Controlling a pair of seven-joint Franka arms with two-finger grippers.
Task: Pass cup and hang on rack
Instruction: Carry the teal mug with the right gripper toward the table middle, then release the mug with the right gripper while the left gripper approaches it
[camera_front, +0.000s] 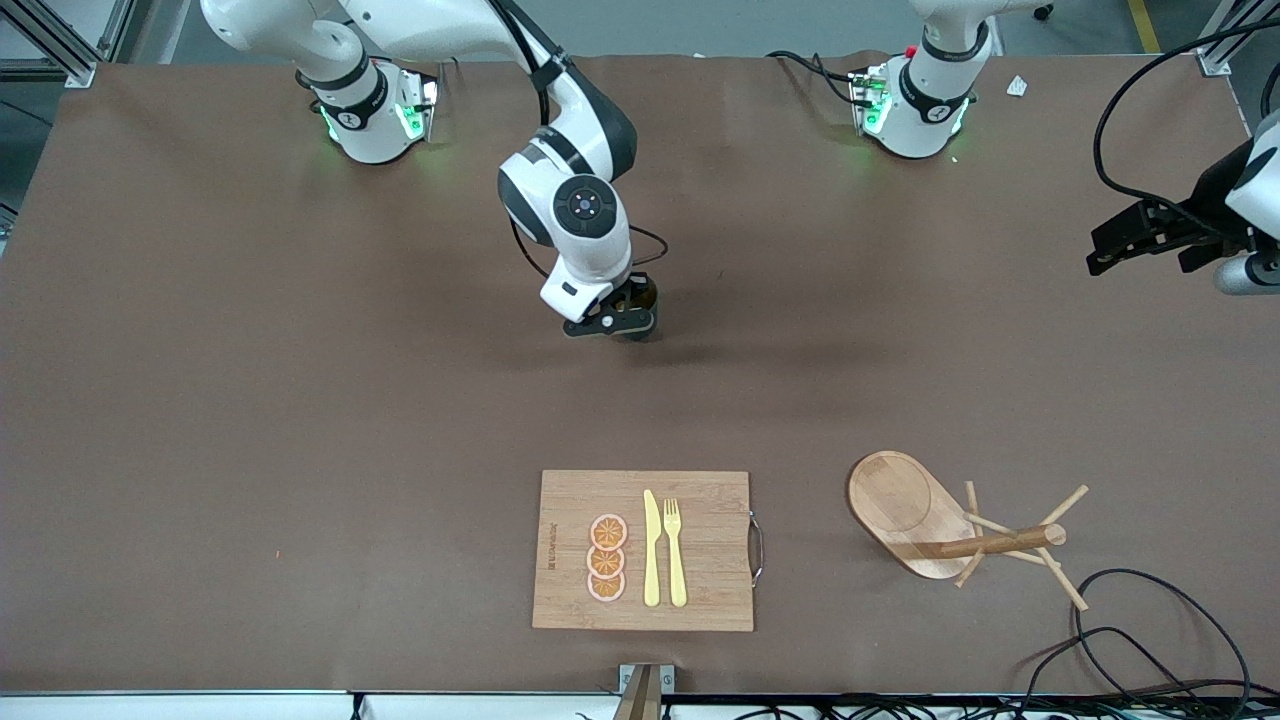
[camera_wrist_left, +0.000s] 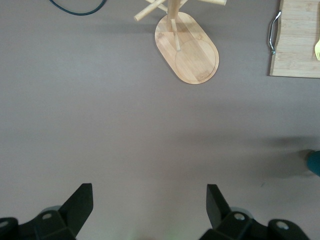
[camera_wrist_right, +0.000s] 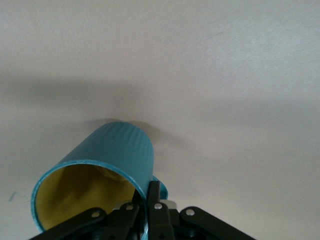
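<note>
right pincer (camera_wrist_right: 150, 202) clamped on ribbed teal cup's (camera_wrist_right: 107, 165) rim, over worktop (camera_front: 300, 400) mid-span | left pincer (camera_wrist_left: 147, 205) spread wide, empty, waiting, well apart from light wooden mug rack (camera_front: 935, 520)

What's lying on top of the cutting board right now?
On the cutting board lie three orange slices, a yellow knife and a yellow fork, side by side. Nothing covers them; what the board hides underneath cannot be seen.

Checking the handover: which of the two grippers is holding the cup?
The right gripper, over the table's middle, is shut on the teal cup's rim. The left gripper waits open and empty at the left arm's end.
</note>
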